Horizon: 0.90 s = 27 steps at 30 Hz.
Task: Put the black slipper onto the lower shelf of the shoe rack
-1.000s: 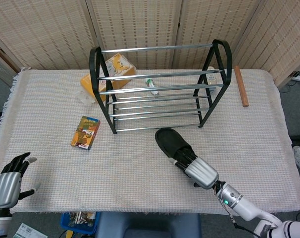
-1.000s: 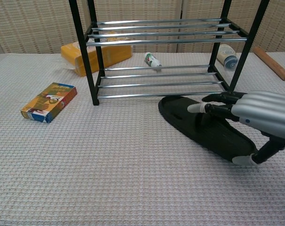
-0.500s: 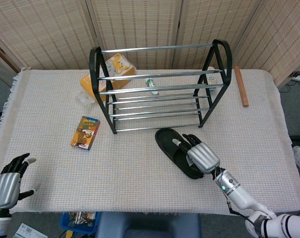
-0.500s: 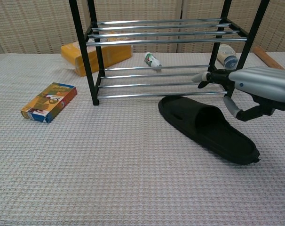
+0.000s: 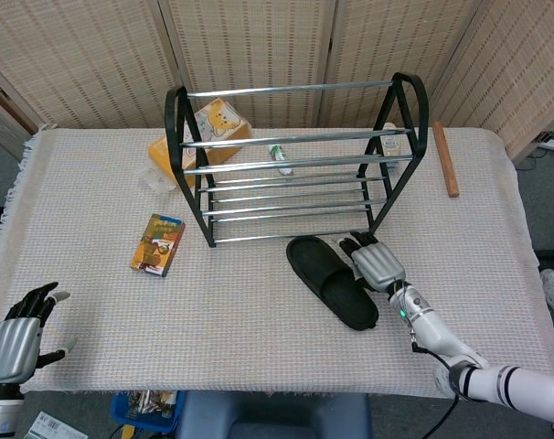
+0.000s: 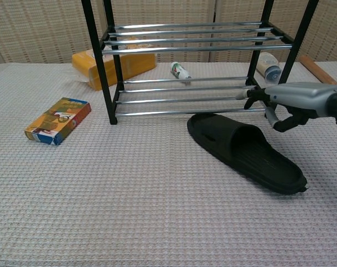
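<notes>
Chest view is showing the black slipper (image 6: pixel 243 151) lying flat on the cloth-covered worktop (image 6: pixel 129 211), holding nothing up and held by nothing, its long axis running diagonally from the heel at the near right to the toe end just in front of the shoe rack (image 6: pixel 107 61). Hovering above and beyond its far side is the right hand (image 6: pixel 288 101), empty with fingers loosely apart, so the slipper is lying near-left of that hand and just below it. Head view is placing the left hand (image 5: pixel 16 334), also empty with fingers spread, well apart at the near left corner; the right hand is plainly the nearer one. Behind the slipper, the lower shelf (image 6: pixel 185 94) is standing bare.

Compared with a second ago, the right hand is no longer over the slipper: it has moved off sideways and is drawing back toward the rack's right leg, while the slipper is keeping its place.
</notes>
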Motion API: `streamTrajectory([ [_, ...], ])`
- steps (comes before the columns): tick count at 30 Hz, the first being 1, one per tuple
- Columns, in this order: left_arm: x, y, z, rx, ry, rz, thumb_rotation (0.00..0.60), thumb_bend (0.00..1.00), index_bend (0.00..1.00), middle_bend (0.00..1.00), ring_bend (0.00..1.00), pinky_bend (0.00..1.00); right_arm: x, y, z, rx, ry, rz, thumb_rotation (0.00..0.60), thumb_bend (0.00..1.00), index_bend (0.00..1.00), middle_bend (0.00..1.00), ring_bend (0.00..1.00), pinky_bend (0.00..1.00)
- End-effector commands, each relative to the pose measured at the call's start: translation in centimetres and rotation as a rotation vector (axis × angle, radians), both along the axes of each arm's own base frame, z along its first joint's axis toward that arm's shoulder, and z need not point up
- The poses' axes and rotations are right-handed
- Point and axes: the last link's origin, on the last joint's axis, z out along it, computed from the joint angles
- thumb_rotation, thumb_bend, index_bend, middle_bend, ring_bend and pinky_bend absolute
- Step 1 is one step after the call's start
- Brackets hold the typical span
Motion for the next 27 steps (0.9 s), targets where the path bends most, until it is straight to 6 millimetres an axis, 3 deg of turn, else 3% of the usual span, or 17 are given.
streamTrajectory([
  [1, 0.0, 0.0, 0.0, 0.001, -0.001, 0.000, 0.600, 0.22, 0.26, 0.16, 0.16, 0.27, 0.3, -0.7, -1.4, 0.029, 0.016, -0.001, 0.600, 0.94, 0.00, 0.14, 0.10, 0.07],
  [8, 0.0, 0.1, 0.2, 0.008, 0.003, -0.001, 0.600, 0.22, 0.26, 0.16, 0.17, 0.27, 2.0, -0.4, -3.1, 0.096, -0.038, 0.014, 0.600, 0.96, 0.00, 0.14, 0.12, 0.07],
  [23, 0.1, 0.0, 0.7, 0.020, 0.007, 0.001, 0.600, 0.22, 0.26, 0.16, 0.17, 0.27, 6.6, 4.1, -5.4, 0.290, -0.149, 0.200, 0.600, 0.97, 0.00, 0.14, 0.13, 0.07],
  [25, 0.1, 0.0, 0.8, 0.021, 0.007, 0.001, 0.600, 0.22, 0.26, 0.16, 0.17, 0.27, 7.0, 4.7, -5.4, 0.291, -0.165, 0.230, 0.600, 0.87, 0.00, 0.14, 0.13, 0.07],
  [27, 0.1, -0.1, 0.8, 0.023, 0.008, 0.001, 0.600, 0.22, 0.26, 0.16, 0.17, 0.27, 6.9, 4.9, -5.0, 0.257, -0.170, 0.261, 0.600, 0.64, 0.00, 0.14, 0.13, 0.07],
])
